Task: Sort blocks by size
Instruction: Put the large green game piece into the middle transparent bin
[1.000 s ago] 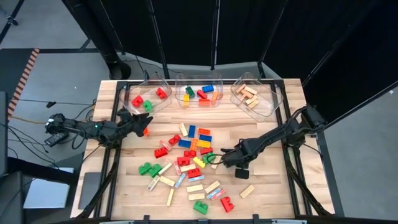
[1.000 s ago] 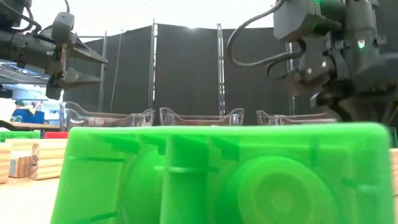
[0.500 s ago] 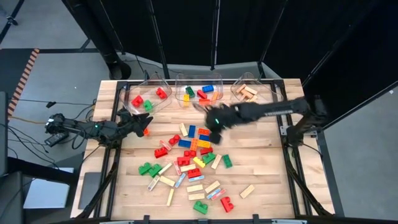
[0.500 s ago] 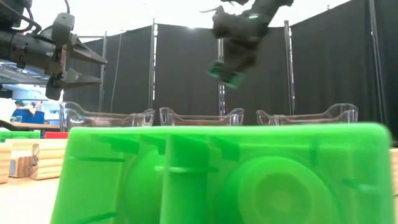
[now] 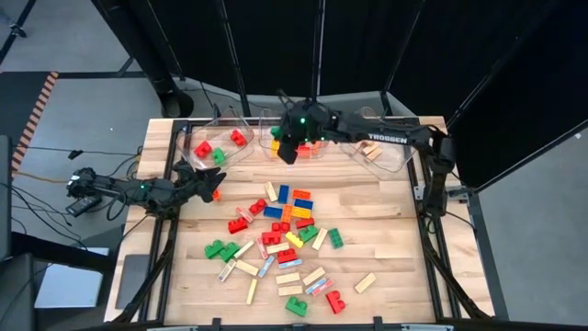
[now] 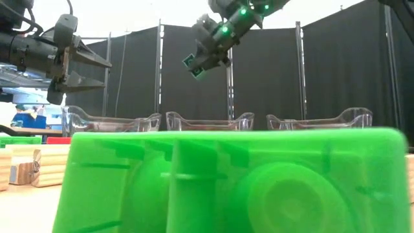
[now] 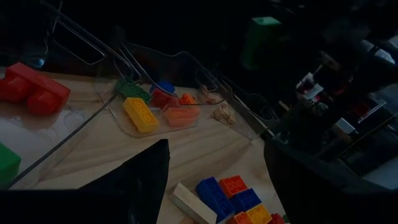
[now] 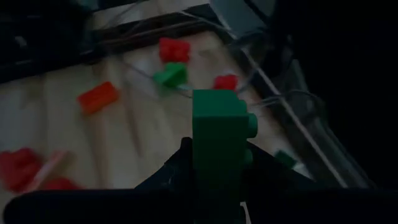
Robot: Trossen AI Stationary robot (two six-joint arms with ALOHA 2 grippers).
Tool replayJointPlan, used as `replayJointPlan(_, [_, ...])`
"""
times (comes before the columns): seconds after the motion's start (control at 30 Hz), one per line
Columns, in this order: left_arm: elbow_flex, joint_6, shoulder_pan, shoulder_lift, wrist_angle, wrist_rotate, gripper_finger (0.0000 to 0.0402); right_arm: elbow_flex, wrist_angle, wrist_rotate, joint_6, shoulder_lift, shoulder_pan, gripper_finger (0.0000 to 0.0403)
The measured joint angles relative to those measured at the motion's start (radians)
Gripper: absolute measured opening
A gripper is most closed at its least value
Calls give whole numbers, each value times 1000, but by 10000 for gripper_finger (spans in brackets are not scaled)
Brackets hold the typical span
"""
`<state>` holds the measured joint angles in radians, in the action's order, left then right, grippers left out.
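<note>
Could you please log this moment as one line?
right pincer: holds green studded plastic brick above middle clear bin | left pincer: open, waiting

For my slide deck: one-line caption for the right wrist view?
Right gripper carrying a green brick above the clear bins.

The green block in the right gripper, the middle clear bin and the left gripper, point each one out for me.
green block [image 8: 217, 134]: right wrist view, its front face.
middle clear bin [image 5: 267, 120]: high view, its far rim.
left gripper [image 5: 208, 179]: high view, between its open fingertips.
</note>
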<state>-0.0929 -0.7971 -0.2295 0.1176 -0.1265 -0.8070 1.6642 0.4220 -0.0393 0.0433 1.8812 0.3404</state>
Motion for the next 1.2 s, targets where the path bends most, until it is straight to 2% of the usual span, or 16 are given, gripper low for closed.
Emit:
replayJointPlan(0.23, [0,0,0,0,-3,0,269,-13,26,-26,-26,54,120,104])
replayJointPlan(0.3, [0,-4,0,0,-2,0,269,-13,32,-19,-28,66,134,143])
replayJointPlan(0.43, [0,-14,0,-1,-1,0,269,-13,47,-8,-13,66,143,255])
replayJointPlan(0.5, [0,-19,0,0,0,0,269,-13,60,4,-18,60,141,289])
replayJointPlan(0.57, [0,-19,0,0,-1,0,269,-9,72,34,-18,49,133,303])
replayJointPlan(0.77, [0,-19,0,1,-7,-1,269,25,308,325,38,18,52,281])
replayJointPlan(0.97, [0,-22,0,5,-25,0,269,-85,537,294,10,22,-112,245])
replayJointPlan(1.1, [0,-23,0,5,-26,14,269,-220,597,346,129,13,-228,239])
replayJointPlan(1.2, [0,-22,0,6,-26,15,269,-338,584,333,279,-26,-327,240])
